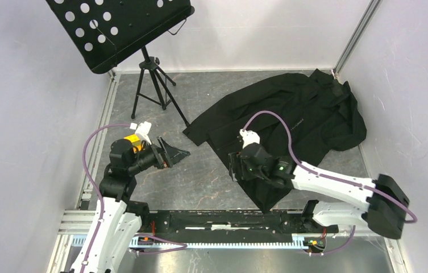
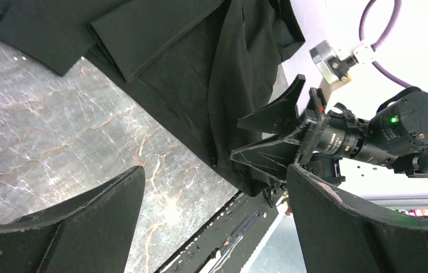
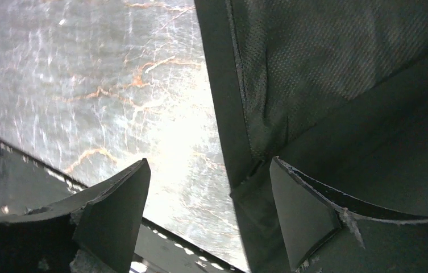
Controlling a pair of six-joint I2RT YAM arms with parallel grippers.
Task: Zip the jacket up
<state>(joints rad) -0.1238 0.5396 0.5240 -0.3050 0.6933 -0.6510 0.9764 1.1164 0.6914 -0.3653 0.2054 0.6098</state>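
Note:
The black jacket (image 1: 291, 125) lies spread on the right half of the marbled table, with its lower part reaching toward the near edge. My right gripper (image 1: 235, 166) is open and low at the jacket's left front edge. In the right wrist view the gripper (image 3: 208, 162) straddles that edge, and the hem of the jacket (image 3: 314, 85) lies against the right finger (image 3: 302, 216). My left gripper (image 1: 176, 152) is open and empty, apart from the jacket to its right. In the left wrist view the left gripper (image 2: 216, 170) points at the jacket (image 2: 188, 68) and at the right gripper (image 2: 268, 136).
A black perforated music stand (image 1: 115, 28) on a tripod (image 1: 154, 85) stands at the back left. White walls close in the table on the left, back and right. A black rail (image 1: 228, 219) runs along the near edge between the arm bases.

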